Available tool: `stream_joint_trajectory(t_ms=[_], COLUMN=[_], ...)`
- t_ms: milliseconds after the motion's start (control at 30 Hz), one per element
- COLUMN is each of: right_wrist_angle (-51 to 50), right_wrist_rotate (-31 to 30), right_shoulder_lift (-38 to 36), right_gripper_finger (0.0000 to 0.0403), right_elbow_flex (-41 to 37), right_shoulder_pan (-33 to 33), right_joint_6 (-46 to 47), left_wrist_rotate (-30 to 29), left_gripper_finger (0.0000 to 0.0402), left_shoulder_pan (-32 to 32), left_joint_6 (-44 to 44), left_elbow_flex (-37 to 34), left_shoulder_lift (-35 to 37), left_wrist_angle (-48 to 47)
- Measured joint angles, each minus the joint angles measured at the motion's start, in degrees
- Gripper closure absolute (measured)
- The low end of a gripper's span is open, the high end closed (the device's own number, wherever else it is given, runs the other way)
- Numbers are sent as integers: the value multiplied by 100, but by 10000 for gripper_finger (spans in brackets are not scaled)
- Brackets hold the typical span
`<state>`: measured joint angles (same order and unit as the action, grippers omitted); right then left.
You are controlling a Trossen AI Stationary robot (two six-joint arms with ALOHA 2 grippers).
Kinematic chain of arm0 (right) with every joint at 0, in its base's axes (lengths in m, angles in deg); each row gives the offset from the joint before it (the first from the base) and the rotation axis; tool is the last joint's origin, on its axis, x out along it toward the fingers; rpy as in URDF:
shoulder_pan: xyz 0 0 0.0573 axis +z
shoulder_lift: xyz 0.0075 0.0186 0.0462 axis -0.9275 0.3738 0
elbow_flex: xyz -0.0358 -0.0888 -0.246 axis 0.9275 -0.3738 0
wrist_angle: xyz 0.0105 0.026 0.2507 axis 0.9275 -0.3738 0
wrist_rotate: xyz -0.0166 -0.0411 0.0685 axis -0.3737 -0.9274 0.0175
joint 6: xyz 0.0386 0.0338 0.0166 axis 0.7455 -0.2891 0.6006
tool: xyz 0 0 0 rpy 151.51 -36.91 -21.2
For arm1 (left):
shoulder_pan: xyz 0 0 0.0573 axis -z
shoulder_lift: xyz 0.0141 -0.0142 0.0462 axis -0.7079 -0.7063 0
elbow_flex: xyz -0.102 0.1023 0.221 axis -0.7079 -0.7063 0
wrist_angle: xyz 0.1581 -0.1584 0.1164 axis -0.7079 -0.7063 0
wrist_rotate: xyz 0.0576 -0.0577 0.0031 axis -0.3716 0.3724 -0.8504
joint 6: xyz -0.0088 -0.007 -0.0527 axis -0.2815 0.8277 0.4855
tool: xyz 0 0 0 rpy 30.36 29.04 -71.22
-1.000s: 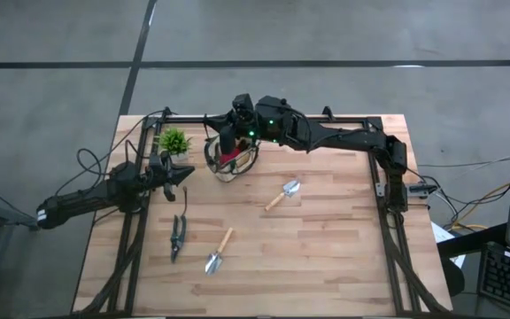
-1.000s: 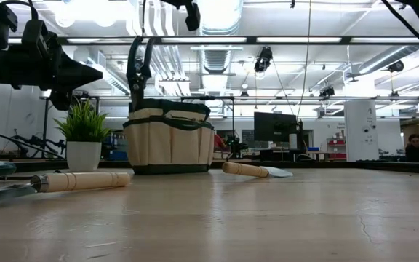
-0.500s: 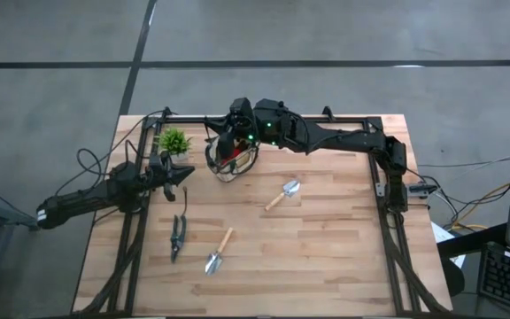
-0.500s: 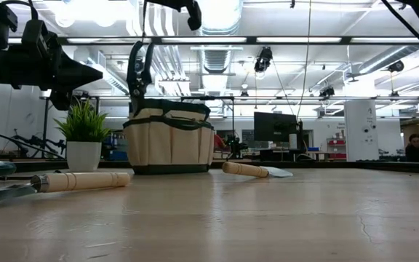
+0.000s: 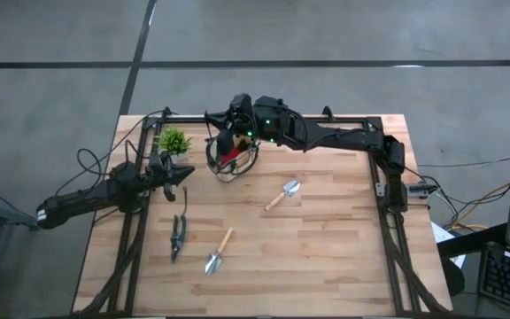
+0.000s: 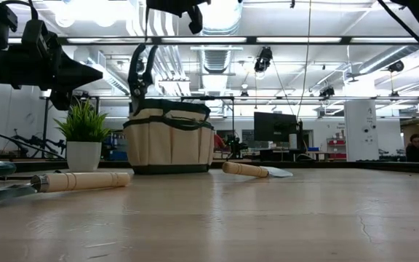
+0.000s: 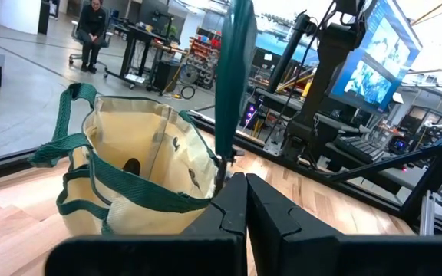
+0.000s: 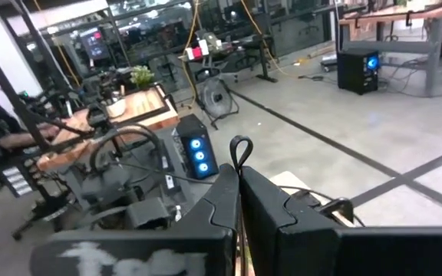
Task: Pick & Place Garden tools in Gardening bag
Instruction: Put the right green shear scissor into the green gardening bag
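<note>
The beige gardening bag (image 5: 234, 161) stands at the table's far middle and also shows in the low view (image 6: 169, 142) and the left wrist view (image 7: 140, 172). A red item (image 5: 230, 158) lies inside it. My right gripper (image 5: 226, 133) is above the bag's left side, shut on the grey shears (image 6: 138, 71). The shears hang over the bag's rim, lower end at its mouth. Two trowels (image 5: 282, 192) (image 5: 219, 251) and the dark pruning shears (image 5: 178, 236) lie on the table. My left gripper (image 5: 184, 174) waits shut, left of the bag. My right gripper holds the grey shears at their upper end. A thin dark loop (image 8: 240, 147) sticks up past the shut fingertips, and the fingers hide the rest of the contact. The shears (image 7: 231, 84) hang below the gripper, tilted, lower end at the bag's rim.
A small green potted plant (image 5: 173, 142) stands just left of the bag. A dark metal frame (image 5: 379, 168) runs along the table's sides and far edge. Open tabletop lies on the right half and near the front edge.
My right gripper has shifted a little toward the table's left above the bag. The hanging shears have tipped, their upper end leaning toward the right, their lower end still at the bag's rim.
</note>
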<state>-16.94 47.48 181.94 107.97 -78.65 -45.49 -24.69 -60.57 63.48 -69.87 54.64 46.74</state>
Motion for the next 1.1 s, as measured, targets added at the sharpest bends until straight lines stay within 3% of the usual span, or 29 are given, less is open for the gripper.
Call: stream_joint_trajectory(t_ms=[300, 633, 1100], right_wrist_angle=[-388, -2666, -3863], right_wrist_rotate=[266, -212, -249], right_shoulder_lift=[-22, -42, -301], right_gripper_finger=[395, 395, 395], right_elbow_flex=[850, 2437, 2582], right_shoulder_pan=[-8, -155, -963], right_joint_6=[-115, -815, -1728], left_wrist_rotate=[0, 2, 1], left_gripper_finger=[396, 396, 396], left_shoulder_pan=[0, 1, 0], left_joint_6=[1, -1, 0], left_elbow_flex=[0, 0, 0], left_shoulder_lift=[1, 1, 0], left_wrist_angle=[0, 0, 0])
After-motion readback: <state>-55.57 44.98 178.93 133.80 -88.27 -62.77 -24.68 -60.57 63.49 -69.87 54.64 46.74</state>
